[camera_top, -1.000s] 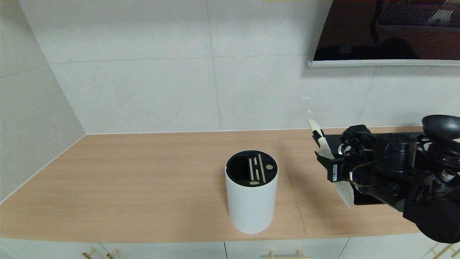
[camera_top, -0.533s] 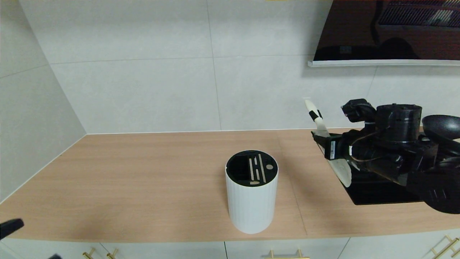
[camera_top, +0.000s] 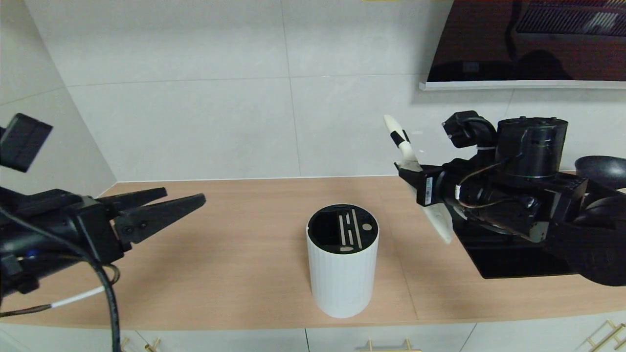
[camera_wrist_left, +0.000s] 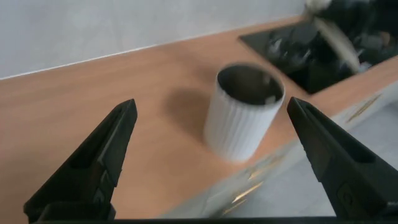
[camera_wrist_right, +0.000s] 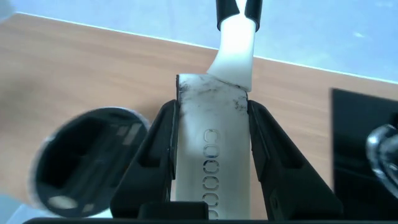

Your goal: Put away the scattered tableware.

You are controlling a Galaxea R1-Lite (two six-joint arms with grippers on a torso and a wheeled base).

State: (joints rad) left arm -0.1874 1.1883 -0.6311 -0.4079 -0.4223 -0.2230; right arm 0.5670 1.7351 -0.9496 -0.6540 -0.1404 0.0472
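Note:
A white ribbed holder [camera_top: 342,274] with a black slotted top stands on the wooden counter [camera_top: 220,254] near its front edge. My right gripper [camera_top: 423,188] hovers to the right of the holder, above its height, shut on a white knife [camera_top: 437,222]. The knife's handle points up and back, and its blade slants down. In the right wrist view the knife [camera_wrist_right: 214,124] lies clamped between the fingers [camera_wrist_right: 155,155], with the holder [camera_wrist_right: 87,162] below and to one side. My left gripper [camera_top: 183,198] hangs open and empty left of the holder [camera_wrist_left: 242,118].
A black cooktop [camera_top: 508,259] is set into the counter at the right, with a dark pan [camera_top: 601,171] on it. A range hood [camera_top: 528,44] hangs above. Tiled walls close the back and left. The counter's front edge runs just before the holder.
My right gripper has risen and moved left with the knife, closer to the holder. My left arm has come into view from the left, its gripper open.

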